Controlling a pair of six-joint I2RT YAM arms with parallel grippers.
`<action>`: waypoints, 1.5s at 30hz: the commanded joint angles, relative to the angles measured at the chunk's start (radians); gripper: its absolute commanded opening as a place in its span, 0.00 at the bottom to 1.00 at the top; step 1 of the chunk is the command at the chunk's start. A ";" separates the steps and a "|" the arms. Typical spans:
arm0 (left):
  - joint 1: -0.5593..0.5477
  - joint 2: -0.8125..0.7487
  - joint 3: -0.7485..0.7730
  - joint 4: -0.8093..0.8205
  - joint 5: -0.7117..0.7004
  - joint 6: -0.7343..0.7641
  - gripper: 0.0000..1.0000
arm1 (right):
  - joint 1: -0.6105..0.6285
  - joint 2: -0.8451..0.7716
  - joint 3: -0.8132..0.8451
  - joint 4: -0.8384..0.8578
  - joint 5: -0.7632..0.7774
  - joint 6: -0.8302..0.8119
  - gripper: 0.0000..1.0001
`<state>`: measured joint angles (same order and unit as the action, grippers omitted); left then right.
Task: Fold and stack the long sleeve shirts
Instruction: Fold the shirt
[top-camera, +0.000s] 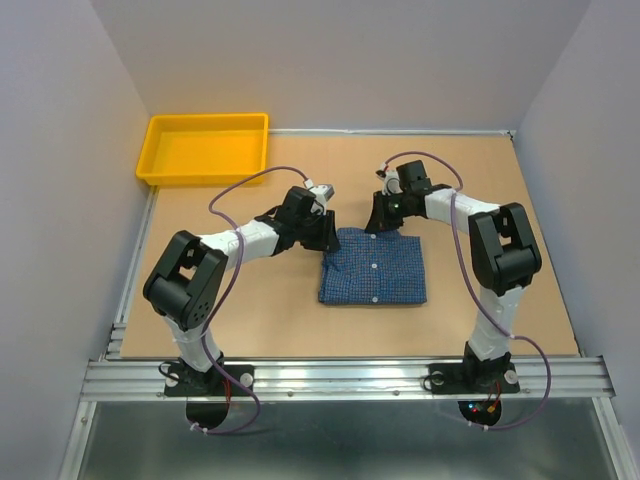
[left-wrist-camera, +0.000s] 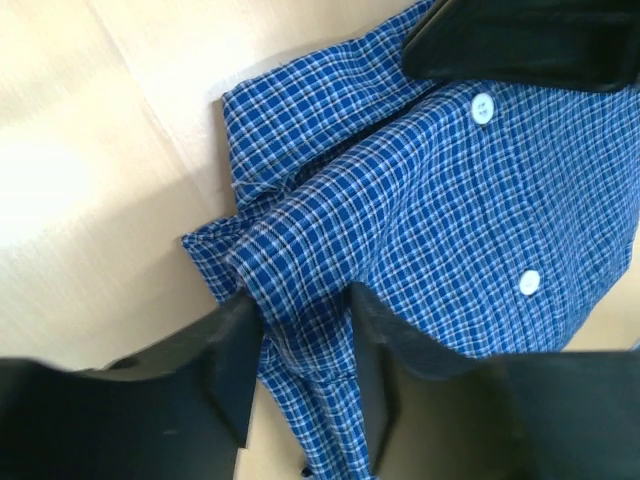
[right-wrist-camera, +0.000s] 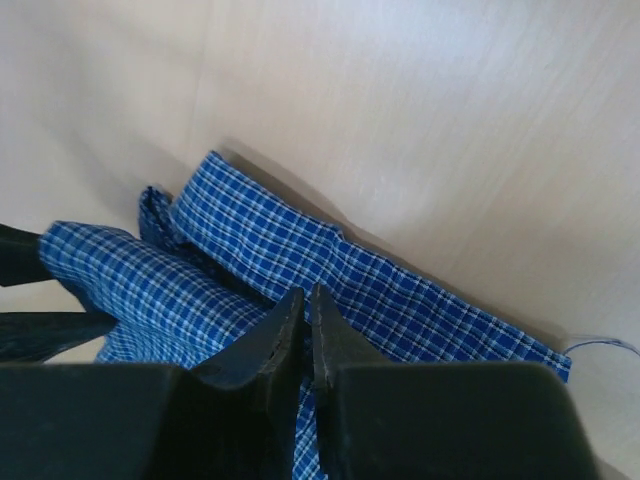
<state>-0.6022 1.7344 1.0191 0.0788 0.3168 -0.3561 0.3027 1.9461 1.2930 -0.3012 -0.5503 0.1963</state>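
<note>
Shirt (top-camera: 373, 265) far corners: left tool (left-wrist-camera: 303, 305) straddles fold, right tool (right-wrist-camera: 307, 294) pinches cloth.

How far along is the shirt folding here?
Done: the blue checked shirt lies folded into a rectangle, buttons up. In hand: right gripper pinches its far edge, left gripper straddles a bunched fold. Remaining: any last fold and stacking; no second shirt shows.

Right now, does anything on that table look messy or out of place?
Only a little: the folded blue checked shirt lies square, but a crumpled flap bunches out at one corner, between the fingers of the left hand.
</note>
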 joint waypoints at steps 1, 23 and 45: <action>-0.004 -0.013 0.030 0.024 0.039 0.009 0.39 | 0.019 0.014 0.060 -0.033 -0.002 -0.047 0.11; 0.028 -0.110 -0.097 -0.059 -0.008 -0.254 0.02 | 0.015 0.157 0.060 -0.068 0.164 -0.006 0.01; 0.050 -0.168 -0.068 -0.143 -0.172 -0.302 0.73 | 0.006 -0.096 0.184 -0.069 0.312 0.086 0.47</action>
<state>-0.5606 1.6794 0.9241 -0.0002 0.2348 -0.6373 0.3183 1.9789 1.3674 -0.3740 -0.3580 0.2413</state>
